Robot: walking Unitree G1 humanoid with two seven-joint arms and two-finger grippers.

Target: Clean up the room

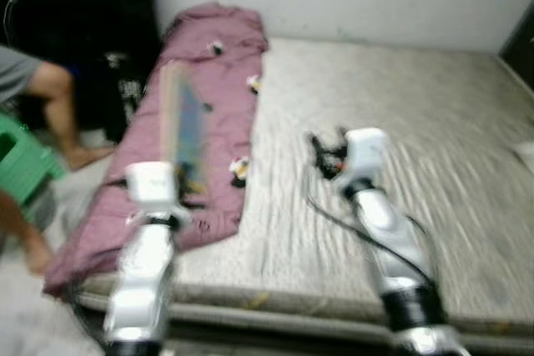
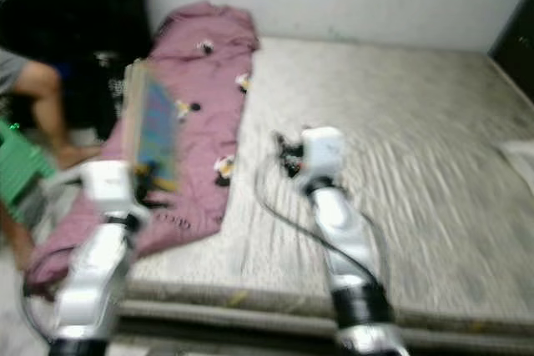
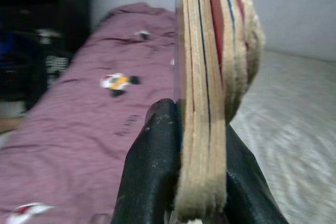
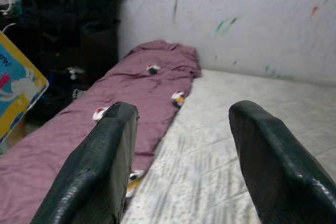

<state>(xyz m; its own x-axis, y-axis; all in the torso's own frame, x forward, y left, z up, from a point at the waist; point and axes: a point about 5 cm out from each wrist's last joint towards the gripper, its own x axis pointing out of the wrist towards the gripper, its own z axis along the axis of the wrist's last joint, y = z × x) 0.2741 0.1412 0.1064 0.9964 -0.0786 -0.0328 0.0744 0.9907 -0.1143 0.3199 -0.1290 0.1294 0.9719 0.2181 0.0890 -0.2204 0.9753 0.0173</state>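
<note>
My left gripper point(image 3: 202, 182) clamps a thick board book point(image 3: 215, 77) upright over the mattress's point(image 1: 400, 139) left edge. There a maroon blanket point(image 1: 200, 106) lies; a person's legs point(image 1: 50, 97) and green stool point(image 1: 21, 164) stand beyond. My right gripper point(image 4: 181, 156) hovers wide open, empty.

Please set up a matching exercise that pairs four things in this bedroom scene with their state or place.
Things:
1. left pincer
2. right pincer
3. purple blanket
4. green stool

States or places:
A. spread along the mattress's left side
B. open, holding nothing
C. on the floor left of the bed
D. shut on a picture book

Pairs: 1-D, 2-B, 3-A, 4-C
</note>
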